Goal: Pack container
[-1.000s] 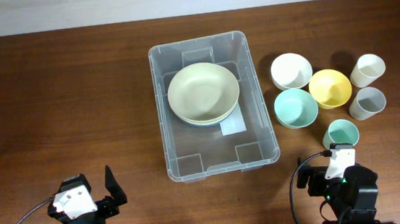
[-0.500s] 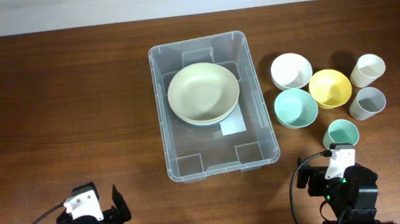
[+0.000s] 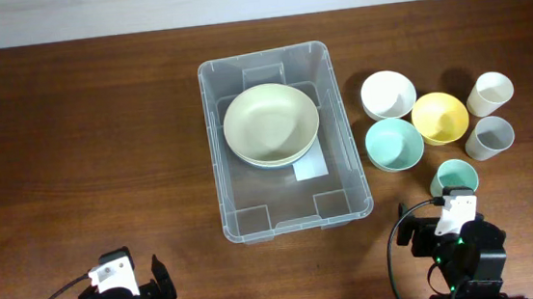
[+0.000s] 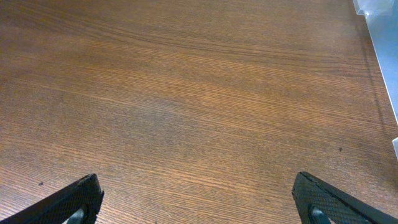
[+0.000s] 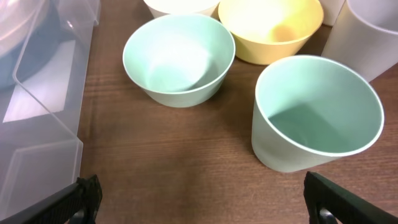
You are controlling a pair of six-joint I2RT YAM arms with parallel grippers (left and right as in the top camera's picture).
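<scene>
You have a dark wooden counter (image 3: 72, 137) carrying a white round bowl (image 3: 387, 94), a yellow round bowl (image 3: 439, 117), a mint-green round bowl (image 3: 394, 144), a mint-green cup (image 3: 456, 179), a cream cup (image 3: 490, 93) and a grey cup (image 3: 490, 137). A wide pale green bowl (image 3: 271, 122) sits nested on a bluish bowl (image 3: 266, 165).

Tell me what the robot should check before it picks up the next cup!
1. Right gripper open: ok, fingers wide apart with nothing between them.
2. Left gripper open: ok, only bare table below it.
3. Room in the container: ok, its near half is bare in front of the stacked bowls.
4. Mint cup upright and empty: ok, it stands just ahead of the right gripper.
5. Mint cup apart from the mint bowl: ok, bare wood shows between them.
6. Mint cup apart from the cups behind it: cannot tell from the wrist view.
</scene>
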